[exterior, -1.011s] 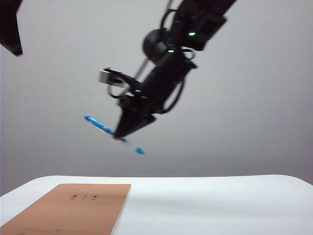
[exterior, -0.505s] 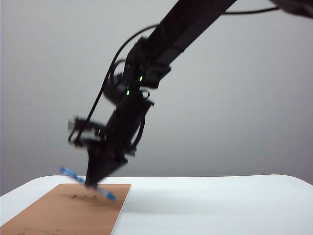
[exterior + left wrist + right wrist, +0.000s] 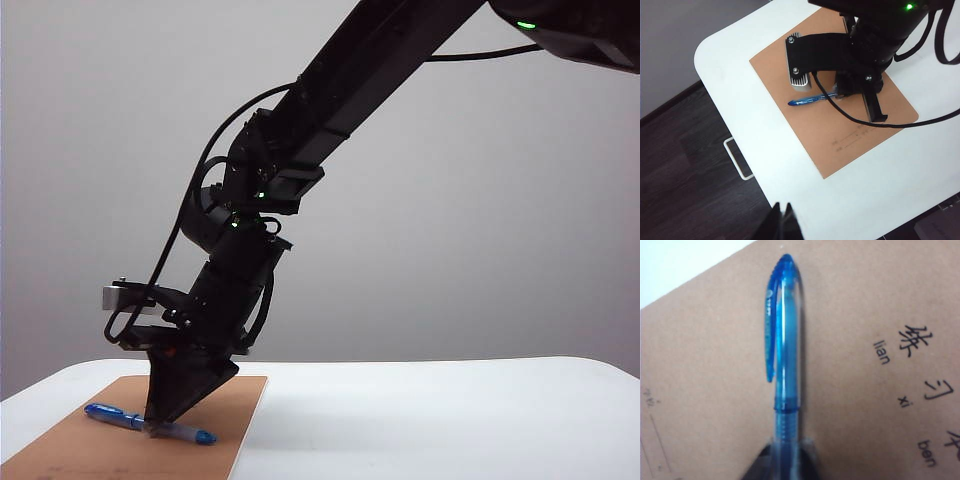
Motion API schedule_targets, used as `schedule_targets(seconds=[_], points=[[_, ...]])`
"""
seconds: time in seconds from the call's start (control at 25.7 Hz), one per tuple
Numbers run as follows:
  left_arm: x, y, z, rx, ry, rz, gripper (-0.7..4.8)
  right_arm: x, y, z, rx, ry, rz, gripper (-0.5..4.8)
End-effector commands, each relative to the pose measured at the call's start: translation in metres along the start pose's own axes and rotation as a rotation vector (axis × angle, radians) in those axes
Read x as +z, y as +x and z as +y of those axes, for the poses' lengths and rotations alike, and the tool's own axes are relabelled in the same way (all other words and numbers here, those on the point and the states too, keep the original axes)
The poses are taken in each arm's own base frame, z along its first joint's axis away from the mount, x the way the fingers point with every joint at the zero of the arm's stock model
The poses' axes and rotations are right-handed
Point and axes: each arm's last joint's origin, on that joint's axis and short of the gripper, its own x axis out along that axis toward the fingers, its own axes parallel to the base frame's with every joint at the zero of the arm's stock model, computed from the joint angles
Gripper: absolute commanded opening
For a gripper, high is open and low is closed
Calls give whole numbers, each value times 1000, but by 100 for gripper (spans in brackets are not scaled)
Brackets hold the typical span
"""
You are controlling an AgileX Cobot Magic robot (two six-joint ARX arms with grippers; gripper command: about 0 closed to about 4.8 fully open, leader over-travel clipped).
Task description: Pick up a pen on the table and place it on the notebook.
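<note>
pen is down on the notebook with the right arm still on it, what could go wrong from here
1. The right end effector seems to be opening around the pen; lifting before letting go could drag it off the notebook.
2. The pen is round and may roll toward the table.
3. The left end effector hangs above, apart: little risk.

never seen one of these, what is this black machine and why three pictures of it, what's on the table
It is a robot with two black arms, each ending in a two-finger claw. One picture comes from a camera off to the side; the other two come from cameras on each arm's wrist. On the plain white table lies a thin tan kraft-brown notebook. The right claw has reached across to the notebook and is letting go of a slim blue ballpoint pen with a clear barrel, which lies flat on the cover. The right wrist picture shows that pen up close. The left claw hangs high above the table edge, shut and holding nothing.
</note>
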Motion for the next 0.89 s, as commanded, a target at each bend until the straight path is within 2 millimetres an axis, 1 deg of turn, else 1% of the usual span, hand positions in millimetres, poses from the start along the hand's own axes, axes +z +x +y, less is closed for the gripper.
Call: schedule_targets(seconds=[0.04,0.19,0.23,0.27,0.35,0.51,0.54,0.62,0.66,0.74,0.78,0.82,0.86,0.89], points=[[1,-2,0,4,3,-12,-6,0,3,-1,-15,-8,-7,290],[1,-2,1,5,3,-16,-6,3,-2,1,-15,-11,-16,415],[1,-2,1,4,3,-19,-6,4,-5,1,-18,-13,-20,436],[1,-2,1,3,3,-20,-6,8,-13,3,-21,-16,-32,454],[1,-2,1,3,3,-19,-5,13,-24,4,-29,-23,-53,454],[1,-2,1,3,3,-19,-6,27,-60,12,-45,-44,-120,454],[1,-2,1,3,3,-19,-6,34,-80,17,-56,-60,-160,454],[1,-2,1,3,3,-20,-5,40,-100,23,-68,-73,-196,453],[1,-2,1,3,3,-20,-6,43,-113,25,-76,-77,-215,453],[2,-2,1,5,3,-26,-5,45,-133,29,-89,-80,-235,435],[3,-2,1,8,3,-33,-6,45,-148,30,-97,-77,-243,405],[3,-2,1,12,3,-43,-5,45,-160,31,-102,-71,-248,343],[5,-2,2,17,2,-56,-5,43,-171,31,-107,-66,-250,228],[6,-3,3,26,1,-81,-6,38,-201,29,-129,-54,-261,-12]])
